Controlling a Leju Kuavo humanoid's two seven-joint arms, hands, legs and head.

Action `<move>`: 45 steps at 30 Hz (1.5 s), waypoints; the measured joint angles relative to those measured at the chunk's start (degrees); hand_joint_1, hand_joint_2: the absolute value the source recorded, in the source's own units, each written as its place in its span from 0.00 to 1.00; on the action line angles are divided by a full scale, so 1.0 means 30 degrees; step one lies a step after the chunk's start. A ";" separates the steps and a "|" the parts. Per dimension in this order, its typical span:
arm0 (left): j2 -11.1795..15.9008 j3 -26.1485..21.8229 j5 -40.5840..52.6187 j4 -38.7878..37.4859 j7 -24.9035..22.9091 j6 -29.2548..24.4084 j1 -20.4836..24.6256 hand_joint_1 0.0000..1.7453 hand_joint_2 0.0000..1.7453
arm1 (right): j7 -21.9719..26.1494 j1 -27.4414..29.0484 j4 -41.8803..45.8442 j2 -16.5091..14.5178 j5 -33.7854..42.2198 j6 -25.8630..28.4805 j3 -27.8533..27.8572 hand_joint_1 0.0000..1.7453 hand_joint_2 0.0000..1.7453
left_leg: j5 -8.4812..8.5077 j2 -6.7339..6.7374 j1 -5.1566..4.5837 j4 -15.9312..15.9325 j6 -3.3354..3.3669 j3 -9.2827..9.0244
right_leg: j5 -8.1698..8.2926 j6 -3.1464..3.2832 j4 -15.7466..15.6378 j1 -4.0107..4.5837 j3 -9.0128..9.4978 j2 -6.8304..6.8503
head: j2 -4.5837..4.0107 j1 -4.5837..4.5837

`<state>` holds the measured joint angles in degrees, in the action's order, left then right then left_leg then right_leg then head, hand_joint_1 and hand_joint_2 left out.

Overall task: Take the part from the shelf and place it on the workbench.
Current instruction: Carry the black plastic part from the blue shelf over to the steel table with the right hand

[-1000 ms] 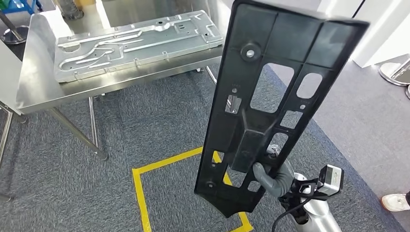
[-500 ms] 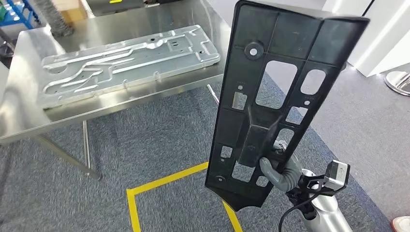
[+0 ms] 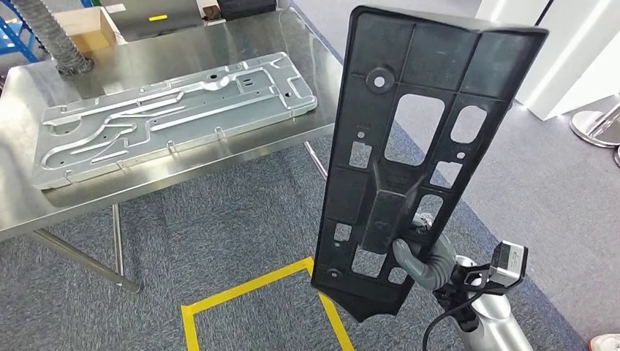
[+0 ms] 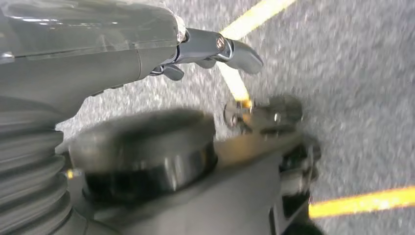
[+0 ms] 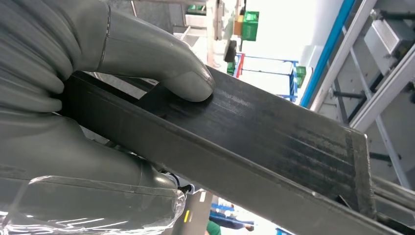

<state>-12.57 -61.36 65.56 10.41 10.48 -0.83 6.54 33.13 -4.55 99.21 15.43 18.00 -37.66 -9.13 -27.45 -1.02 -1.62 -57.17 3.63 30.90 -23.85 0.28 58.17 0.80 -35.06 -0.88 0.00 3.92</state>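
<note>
Your right hand (image 3: 419, 263) grips the long black plastic panel with rectangular cut-outs (image 3: 409, 146) near its lower end, thumb (image 5: 166, 68) pressed flat on one face and the other fingers wrapped behind. You hold the panel upright, tilted slightly, above the grey carpet (image 3: 234, 212) and a yellow taped floor outline (image 3: 241, 291). The stainless steel workbench (image 3: 183, 168) stands well apart ahead, carrying a stamped silver metal plate (image 3: 168, 110). Your left hand (image 4: 147, 147) hangs over the carpet, its fingers (image 4: 235, 49) apart, holding nothing.
</note>
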 joint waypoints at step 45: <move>-0.0175 0.0038 0.0087 0.0004 0.0142 0.0109 0.0035 0.00 1.00 | -0.0224 0.1299 0.0996 0.0157 -0.0709 0.0483 0.0535 1.00 1.00 | 0.0200 -0.1768 0.0430 -0.0533 -0.0621 0.0681 | -0.0953 -0.0672 0.0240 -0.0690 0.0394 -0.0902 | 0.0000 0.0020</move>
<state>-13.09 -61.24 65.82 10.43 10.91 -0.50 6.65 32.46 -0.65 102.20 15.90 15.88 -36.22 -7.52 -26.84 -6.32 -0.33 -58.77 1.77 32.94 -26.71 -1.73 58.89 -1.27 -33.88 -3.59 0.00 3.98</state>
